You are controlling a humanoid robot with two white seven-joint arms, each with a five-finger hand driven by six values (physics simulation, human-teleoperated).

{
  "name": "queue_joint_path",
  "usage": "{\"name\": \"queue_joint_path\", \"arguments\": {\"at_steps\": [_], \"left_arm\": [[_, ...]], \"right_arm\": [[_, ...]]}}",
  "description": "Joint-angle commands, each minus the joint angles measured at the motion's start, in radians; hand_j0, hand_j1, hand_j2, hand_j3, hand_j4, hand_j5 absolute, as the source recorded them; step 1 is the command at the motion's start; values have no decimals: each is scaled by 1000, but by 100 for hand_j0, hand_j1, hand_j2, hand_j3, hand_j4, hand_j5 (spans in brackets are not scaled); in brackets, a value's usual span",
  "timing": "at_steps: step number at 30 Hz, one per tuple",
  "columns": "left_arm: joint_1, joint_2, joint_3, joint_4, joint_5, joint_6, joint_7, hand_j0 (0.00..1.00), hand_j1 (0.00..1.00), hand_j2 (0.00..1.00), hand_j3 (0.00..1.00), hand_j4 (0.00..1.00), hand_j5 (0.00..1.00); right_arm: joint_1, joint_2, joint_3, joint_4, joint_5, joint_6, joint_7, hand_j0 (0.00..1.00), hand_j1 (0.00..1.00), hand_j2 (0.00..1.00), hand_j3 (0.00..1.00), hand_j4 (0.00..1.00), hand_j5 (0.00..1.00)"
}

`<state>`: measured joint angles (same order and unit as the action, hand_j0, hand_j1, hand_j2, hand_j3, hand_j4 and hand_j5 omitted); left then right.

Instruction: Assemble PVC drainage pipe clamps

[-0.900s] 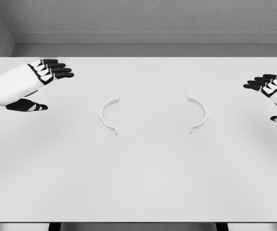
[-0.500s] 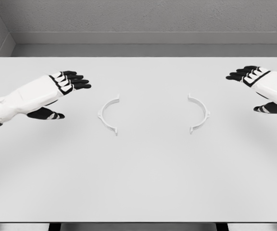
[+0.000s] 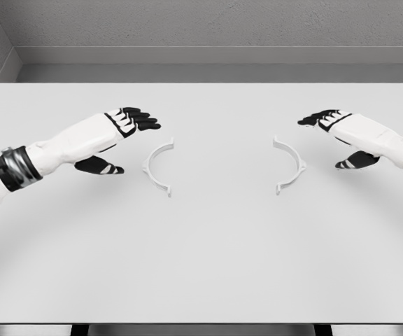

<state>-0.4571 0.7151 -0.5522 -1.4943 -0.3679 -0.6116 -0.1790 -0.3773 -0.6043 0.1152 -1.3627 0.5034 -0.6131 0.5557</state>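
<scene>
The left robot hand hovers spread and empty at nine o'clock of the left clamp half, near it. The right robot hand hovers likewise spread, at two o'clock of the right clamp half. Both halves lie apart on the white counter.

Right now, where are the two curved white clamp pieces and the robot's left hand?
left clamp half [image 3: 154, 166]: head view, middle of its arc.
right clamp half [image 3: 294, 165]: head view, outer curve of its arc.
left hand [image 3: 117, 133]: head view, back of the hand.
</scene>
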Motion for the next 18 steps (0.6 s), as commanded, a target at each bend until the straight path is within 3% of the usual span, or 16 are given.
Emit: {"name": "queue_joint_path", "arguments": {"at_steps": [1, 6, 18], "left_arm": [[-2, -45, -3, 48, 4, 1, -17, 100, 100, 100, 100, 100, 100], [-20, -71, -3, 106, 6, 1, -17, 100, 100, 100, 100, 100, 100], [-58, -134, -3, 227, 4, 1, -46, 100, 100, 100, 100, 100, 100]], "right_arm": [[-2, 31, -15, 40, -6, 2, 0, 100, 100, 100, 100, 100, 100], [-25, 75, -12, 122, 0, 2, 0, 100, 100, 100, 100, 100, 100], [-26, 124, -5, 132, 6, 2, 6, 100, 100, 100, 100, 100, 100]]}}
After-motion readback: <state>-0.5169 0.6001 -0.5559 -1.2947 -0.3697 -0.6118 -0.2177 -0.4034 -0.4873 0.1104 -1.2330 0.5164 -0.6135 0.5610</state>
